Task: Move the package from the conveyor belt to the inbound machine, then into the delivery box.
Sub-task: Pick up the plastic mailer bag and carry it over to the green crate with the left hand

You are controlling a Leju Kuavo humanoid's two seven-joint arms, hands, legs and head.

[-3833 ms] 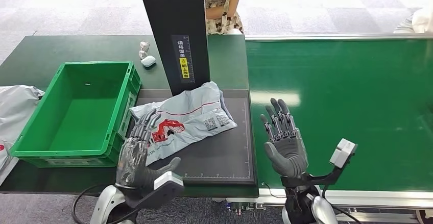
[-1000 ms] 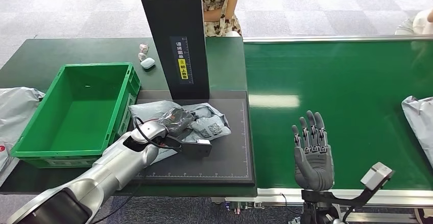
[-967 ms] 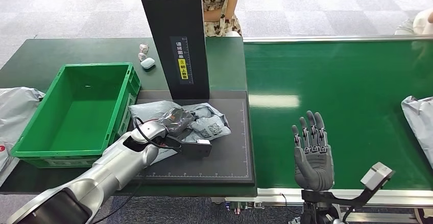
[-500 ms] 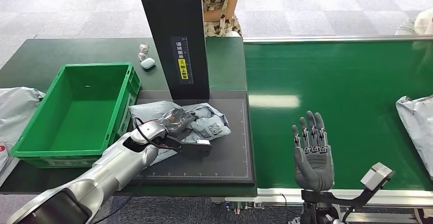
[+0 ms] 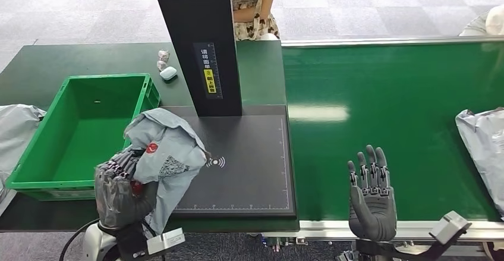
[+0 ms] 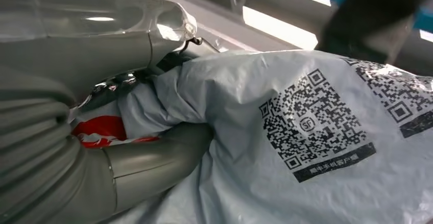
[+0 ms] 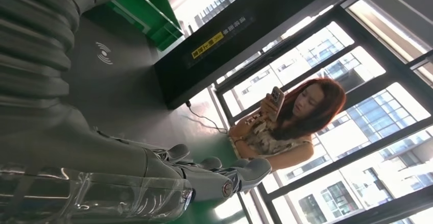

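Head view, left hand: The left hand (image 5: 122,192) grips the grey package (image 5: 163,154), lifted clear of the black inbound machine (image 5: 243,166) and hanging over its left edge, beside the green delivery box (image 5: 35,172); the bag's folds hide part of the fingers.
Head view, right hand: The right hand (image 5: 371,195) stands upright over the near edge of the green conveyor belt (image 5: 380,94), fingers straight and apart, holding nothing.
Head view, belt: A second grey bag (image 5: 482,148) lies at the belt's right end, cut off by the picture's edge.
Head view, table: The machine's black column (image 5: 199,41) rises out of frame; small white items (image 5: 165,68) sit on the table (image 5: 71,59) behind the box, too small to identify. Another grey bag (image 5: 15,133) lies left of the box, partly cut off.
Head view, background: A person (image 5: 252,5) in a patterned dress stands behind the column, mostly hidden.
Left wrist view: The package (image 6: 286,147) is pressed between the thick grey thumb (image 6: 158,155) and the fingers, its QR codes and a red print showing; what lies behind it is blurred.
Right wrist view: The right hand (image 7: 153,173) reaches past the machine's pad (image 7: 110,76) and column (image 7: 230,45), fingers extended and empty; the person (image 7: 286,122) holds a phone.
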